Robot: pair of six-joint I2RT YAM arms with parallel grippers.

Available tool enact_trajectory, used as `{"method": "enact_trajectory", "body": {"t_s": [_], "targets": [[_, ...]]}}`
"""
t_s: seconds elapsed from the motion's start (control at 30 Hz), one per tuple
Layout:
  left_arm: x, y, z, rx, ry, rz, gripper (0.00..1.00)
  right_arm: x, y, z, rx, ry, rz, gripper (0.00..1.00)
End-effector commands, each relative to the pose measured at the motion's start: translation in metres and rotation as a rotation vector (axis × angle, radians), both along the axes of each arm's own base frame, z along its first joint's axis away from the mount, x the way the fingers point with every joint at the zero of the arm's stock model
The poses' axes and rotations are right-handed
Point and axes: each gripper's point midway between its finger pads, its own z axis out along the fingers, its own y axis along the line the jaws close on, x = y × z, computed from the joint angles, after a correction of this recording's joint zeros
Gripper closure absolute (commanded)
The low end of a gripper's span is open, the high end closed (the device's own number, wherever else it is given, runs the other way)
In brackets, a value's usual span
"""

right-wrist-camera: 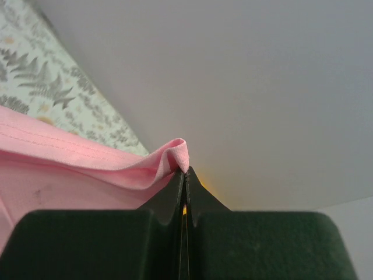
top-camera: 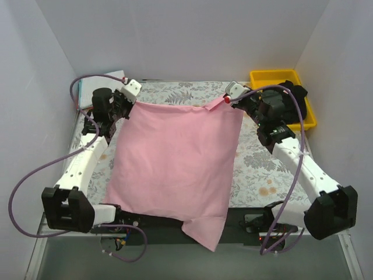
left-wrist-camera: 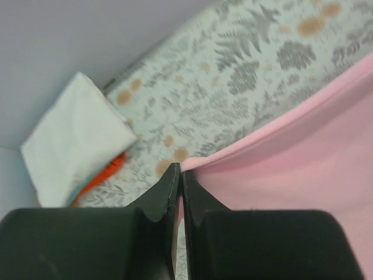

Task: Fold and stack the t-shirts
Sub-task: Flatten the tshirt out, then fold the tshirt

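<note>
The light pink t-shirt (top-camera: 175, 166) is stretched out over the floral table cloth, its near end hanging over the front edge. My left gripper (top-camera: 129, 104) is shut on its far left corner; the pink edge (left-wrist-camera: 280, 146) runs from the closed fingertips. My right gripper (top-camera: 228, 100) is shut on its far right corner, where a fold of pink hem (right-wrist-camera: 175, 153) sticks out above the fingertips. A folded stack with a white shirt (left-wrist-camera: 78, 140) on top and an orange one (left-wrist-camera: 102, 175) beneath lies at the far left. A black t-shirt (top-camera: 291, 96) sits in the yellow tray.
The yellow tray (top-camera: 274, 76) stands at the far right corner, behind my right arm. The folded stack (top-camera: 96, 87) sits at the far left corner behind my left arm. White walls close in on three sides. The floral table cloth (top-camera: 256, 163) shows on both sides of the pink shirt.
</note>
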Motion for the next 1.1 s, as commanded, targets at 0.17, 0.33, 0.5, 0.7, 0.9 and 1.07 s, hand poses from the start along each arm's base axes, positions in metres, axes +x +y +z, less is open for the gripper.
{"method": "enact_trajectory", "body": {"t_s": [0.17, 0.33, 0.5, 0.7, 0.9, 1.07], "targets": [[0.034, -0.011, -0.157, 0.048, 0.367, -0.062, 1.00, 0.072, 0.014, -0.096, -0.073, 0.034, 0.029, 0.99], [0.077, -0.005, -0.221, 0.067, 0.509, 0.012, 1.00, 0.114, 0.020, -0.145, -0.106, 0.107, 0.023, 0.99], [0.100, 0.000, -0.241, 0.089, 0.536, 0.028, 1.00, 0.136, 0.025, -0.154, -0.122, 0.111, 0.015, 0.99], [0.109, 0.003, -0.215, 0.110, 0.477, -0.006, 0.99, 0.124, 0.023, -0.137, -0.117, 0.092, 0.023, 0.99], [0.087, 0.007, -0.200, 0.187, 0.448, -0.096, 1.00, 0.084, 0.017, -0.131, -0.121, 0.148, 0.063, 0.99], [0.061, 0.010, -0.191, 0.203, 0.449, -0.150, 0.99, 0.044, 0.014, -0.133, -0.137, 0.216, 0.105, 0.99]]}}
